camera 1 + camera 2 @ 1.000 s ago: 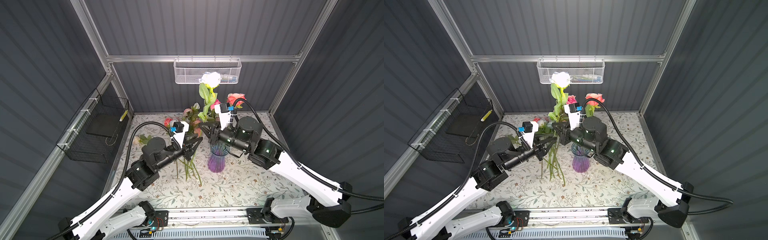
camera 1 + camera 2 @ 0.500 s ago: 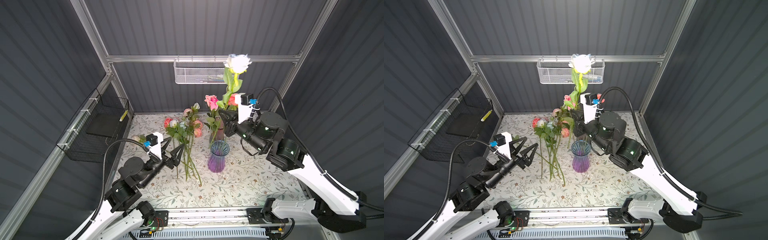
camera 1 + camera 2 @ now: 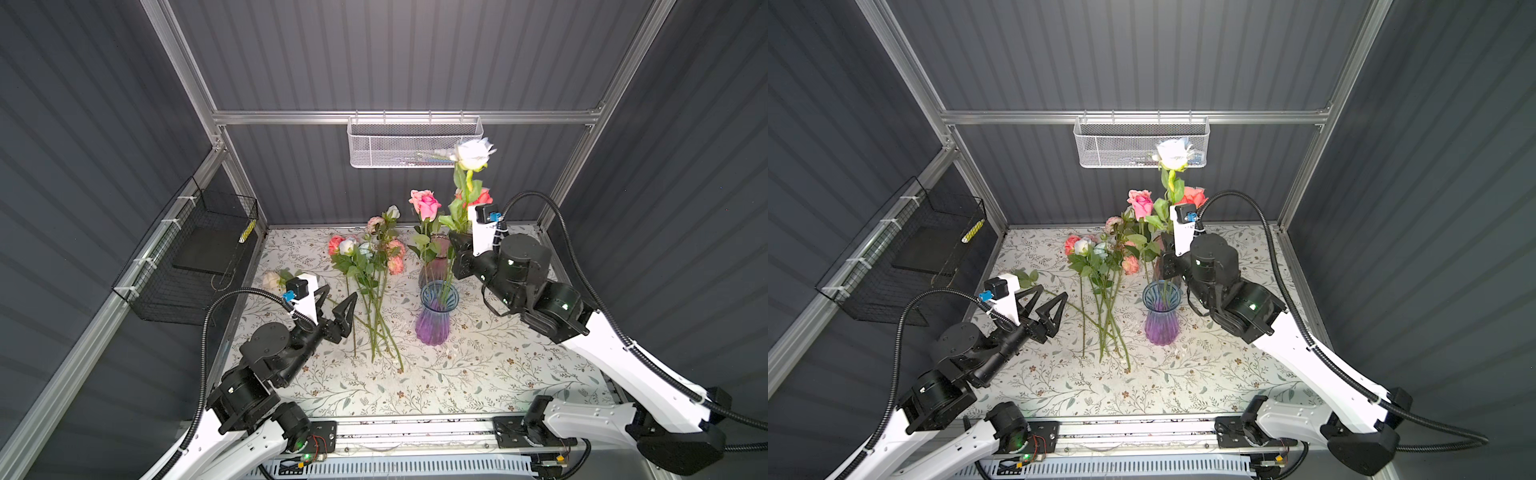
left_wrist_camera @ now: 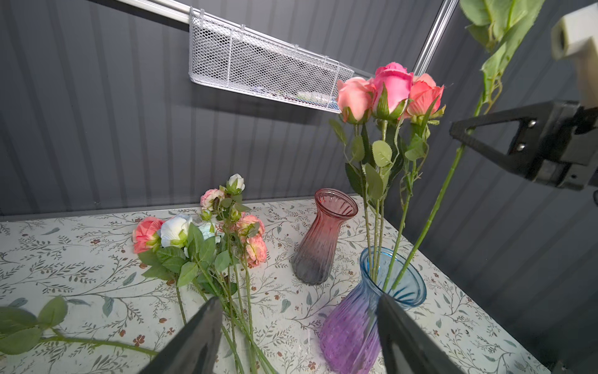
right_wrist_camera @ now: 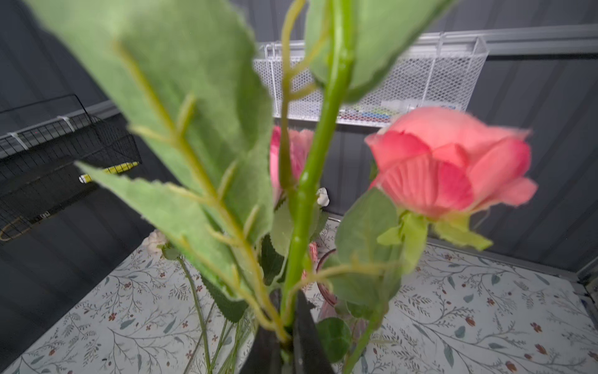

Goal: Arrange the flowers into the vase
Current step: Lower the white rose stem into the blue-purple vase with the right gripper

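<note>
My right fingers (image 5: 305, 336) were squeezed tight on the green stem of a tall white rose (image 3: 471, 153). I held it almost straight up over the blue and purple vase (image 3: 434, 320). The bottom of its stem went down into the mouth of that vase.

3 pink roses (image 4: 391, 87) stood in the same vase, right beside my rose. Their heads were lower than the white one.

My left fingers (image 4: 194, 343) were spread wide apart and held nothing. They hung high above the tabletop (image 3: 498, 374), on the left side of the vase, near it but not touching it.

Between my left fingers and the vase lay a bunch of flowers (image 3: 370, 266), flat on the tabletop. Its pink, white and pale blue heads lay further back than the vase. Its bare stem ends came a bit further forward than the vase.

1 more pale flower (image 3: 272, 279) lay on that same side, further from the vase than my left fingers. A dark pink vase (image 4: 323, 239) stood upright just behind the blue and purple vase.
</note>
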Controlling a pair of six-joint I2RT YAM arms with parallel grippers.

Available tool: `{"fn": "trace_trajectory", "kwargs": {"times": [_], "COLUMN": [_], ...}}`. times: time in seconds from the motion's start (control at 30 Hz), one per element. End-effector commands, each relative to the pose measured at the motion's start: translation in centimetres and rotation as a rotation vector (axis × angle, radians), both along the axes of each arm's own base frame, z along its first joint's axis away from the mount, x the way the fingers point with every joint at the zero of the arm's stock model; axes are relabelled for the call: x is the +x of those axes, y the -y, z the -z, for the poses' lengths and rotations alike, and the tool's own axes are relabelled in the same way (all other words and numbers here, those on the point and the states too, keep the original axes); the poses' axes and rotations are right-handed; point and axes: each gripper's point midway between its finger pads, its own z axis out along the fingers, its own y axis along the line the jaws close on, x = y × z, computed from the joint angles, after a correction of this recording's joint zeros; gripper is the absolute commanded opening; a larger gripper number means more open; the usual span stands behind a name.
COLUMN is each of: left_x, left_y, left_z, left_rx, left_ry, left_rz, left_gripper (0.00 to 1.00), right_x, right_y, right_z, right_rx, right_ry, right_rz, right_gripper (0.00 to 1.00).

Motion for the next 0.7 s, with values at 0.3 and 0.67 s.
{"fn": "trace_trajectory", "kwargs": {"times": [0.3, 0.67], "left_x": [0.8, 1.6], "left_y": [0.9, 1.7], "left_z": [1.1, 2.0], "left_rx": [0.005, 0.025], "left_ry": [-0.036, -0.058], "left_rz": [-0.004, -0.005], "left_gripper": [0.76, 0.76], "right_x": [-0.3, -3.1], "right_y": [-0.1, 2.0], "right_z": [3.2, 1.5], "right_rx": [0.062, 0.138], "right_ry": [-0.08, -0.052], "right_rz": [0.0, -0.012], "right_gripper": [0.3, 0.35]}}
